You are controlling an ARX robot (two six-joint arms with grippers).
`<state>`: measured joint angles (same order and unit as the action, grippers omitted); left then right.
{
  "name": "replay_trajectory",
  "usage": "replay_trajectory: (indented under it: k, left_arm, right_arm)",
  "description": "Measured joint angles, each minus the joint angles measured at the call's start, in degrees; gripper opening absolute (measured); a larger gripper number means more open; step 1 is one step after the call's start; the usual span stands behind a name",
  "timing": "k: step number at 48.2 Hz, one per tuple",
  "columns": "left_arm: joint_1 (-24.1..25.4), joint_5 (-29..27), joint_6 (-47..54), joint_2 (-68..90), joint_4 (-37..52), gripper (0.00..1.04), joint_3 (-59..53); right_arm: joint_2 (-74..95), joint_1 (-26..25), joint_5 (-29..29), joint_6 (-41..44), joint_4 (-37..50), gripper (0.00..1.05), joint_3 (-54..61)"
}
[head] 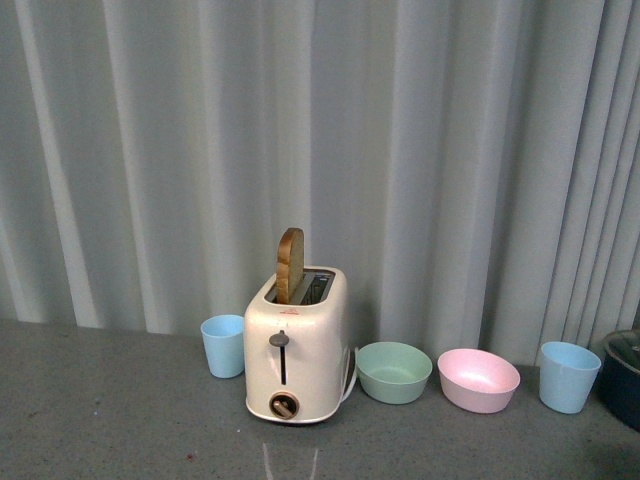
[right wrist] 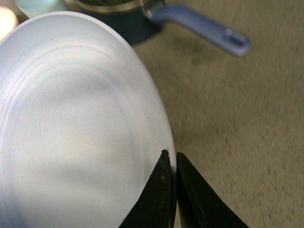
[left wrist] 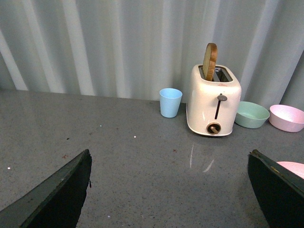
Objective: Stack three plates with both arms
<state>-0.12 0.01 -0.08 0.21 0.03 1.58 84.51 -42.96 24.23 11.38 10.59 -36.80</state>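
Although only part of the light blue plate [right wrist: 76, 118] fits the right wrist view, its rim is plainly pinched between the jaws of the right gripper [right wrist: 172, 159]; whether it rests on the speckled tabletop [right wrist: 237, 142] cannot be told. A dark pot [right wrist: 123, 16] with a blue handle lies just beyond it. Of the pink plate [left wrist: 294, 167] only a sliver shows, cut off beside the left gripper [left wrist: 169, 152], whose jaws stand wide apart. Farther back, a toaster [head: 297, 345] holding bread [head: 290, 265], a blue cup [head: 223, 345], a green bowl [head: 393, 371] and a pink bowl [head: 478, 379] line a pale pleated curtain [head: 450, 150].
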Motion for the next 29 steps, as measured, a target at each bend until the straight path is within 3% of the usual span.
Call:
replay_trajectory:
  k: [5,11,17,22,29]
  left_arm:
    - [0.00,0.00,0.00,0.00,0.00,0.98,0.00]
    - [0.00,0.00,0.00,0.00,0.00,0.98,0.00]
    - [0.00,0.00,0.00,0.00,0.00,0.98,0.00]
    - [0.00,0.00,0.00,0.00,0.00,0.98,0.00]
    - [0.00,0.00,0.00,0.00,0.00,0.98,0.00]
  right_arm:
    - [-4.46,3.74,0.07,-2.75,-0.02,0.03,-0.28]
    - [-7.15,11.63,-1.07,-7.23,1.49,0.03,0.15]
    - [-5.90,21.46,-4.28,-12.26,5.14,0.03,1.77]
    - [-1.33,33.05,-7.85,-17.53,10.32,0.03,4.07]
    - [3.72,42.51,-9.55,-22.01,15.06,0.03,5.86]
